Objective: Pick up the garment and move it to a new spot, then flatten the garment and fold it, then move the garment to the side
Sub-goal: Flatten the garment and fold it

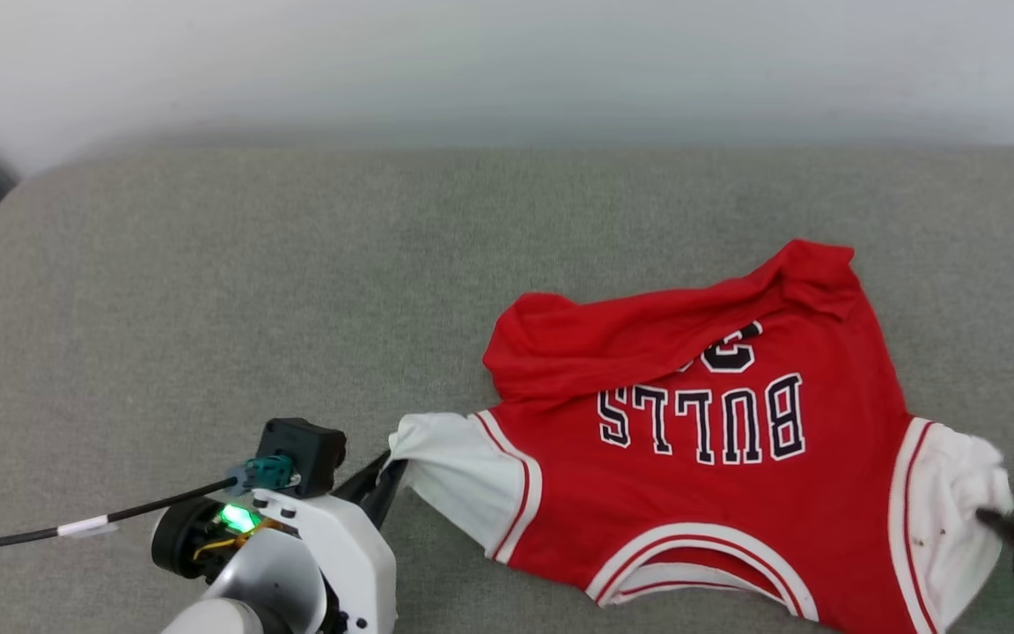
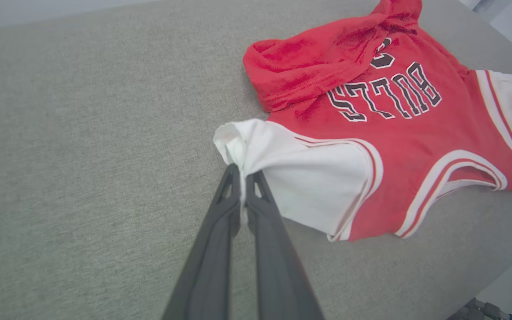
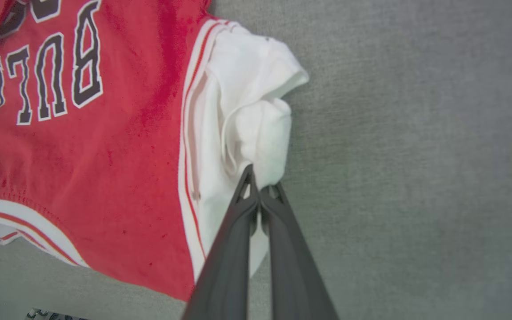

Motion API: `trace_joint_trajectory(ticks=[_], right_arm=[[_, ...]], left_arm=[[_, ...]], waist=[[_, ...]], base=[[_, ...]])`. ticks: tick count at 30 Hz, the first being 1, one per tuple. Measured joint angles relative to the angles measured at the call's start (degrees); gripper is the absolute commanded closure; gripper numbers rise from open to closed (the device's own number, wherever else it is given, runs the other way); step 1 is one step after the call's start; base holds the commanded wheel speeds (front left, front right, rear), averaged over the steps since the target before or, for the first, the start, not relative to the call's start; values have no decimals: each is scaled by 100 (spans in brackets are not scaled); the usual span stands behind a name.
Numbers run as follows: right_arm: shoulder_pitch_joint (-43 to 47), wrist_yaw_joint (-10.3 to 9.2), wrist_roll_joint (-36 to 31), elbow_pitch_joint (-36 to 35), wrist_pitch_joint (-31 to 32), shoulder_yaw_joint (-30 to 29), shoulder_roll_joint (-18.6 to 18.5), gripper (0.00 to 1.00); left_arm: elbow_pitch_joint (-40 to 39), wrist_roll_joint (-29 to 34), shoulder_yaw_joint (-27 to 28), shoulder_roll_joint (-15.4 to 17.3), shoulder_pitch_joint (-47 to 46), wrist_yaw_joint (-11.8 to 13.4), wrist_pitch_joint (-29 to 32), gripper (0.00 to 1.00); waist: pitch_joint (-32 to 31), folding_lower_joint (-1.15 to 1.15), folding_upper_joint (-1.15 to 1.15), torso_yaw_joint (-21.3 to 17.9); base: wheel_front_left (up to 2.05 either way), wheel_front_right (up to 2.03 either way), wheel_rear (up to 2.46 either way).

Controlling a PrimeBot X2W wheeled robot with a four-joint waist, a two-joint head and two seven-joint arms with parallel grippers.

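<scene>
garment (image 1: pixel 718 519) is lying rumpled on the grey cushion (image 1: pixel 208 308), hem flopping over its number | left gripper (image 2: pixel 242 171) is pinching one white sleeve (image 2: pixel 309 178) | right gripper (image 3: pixel 259 181) is pinching the other sleeve (image 3: pixel 247 111) | judging: flattening is calling for even, low outward pulling

One word and one number on the red garment (image 1: pixel 736 502)

The chest of the garment carries the word "BULLS" (image 1: pixel 702 424) in black capital letters with a white outline. In the head view it stands upside down, and in the right wrist view the picture edge cuts it. Next to the word is a number (image 1: pixel 730 346) in the same style. A fold of red cloth half covers it: one digit looks like a 3, and the rest cannot be read.
</scene>
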Motion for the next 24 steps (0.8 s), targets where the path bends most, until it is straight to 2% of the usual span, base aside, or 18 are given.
trace_joint_trajectory(ticks=[7,13,18,24], right_arm=[[-113,0,-194,-1232,-40,-8,-344,100],[-967,0,-341,-2039,81,47,-613,100],[-2122,0,-465,-2080,-74,283,-877,100],[-3737,1,-511,-1394,-506,694,-1085,100]], left_arm=[[-281,87,527,14,-286,113,-677,100],[-472,172,960,62,-1160,111,-898,100],[-236,169,1163,98,-2230,-80,-765,100],[560,99,1376,40,-3765,-343,-680,100]], waist=[[-566,0,0,-121],[-804,-1,0,-306],[-764,-1,0,-347],[-449,-1,0,-379]], base=[[0,0,0],[0,0,0],[0,0,0],[0,0,0]])
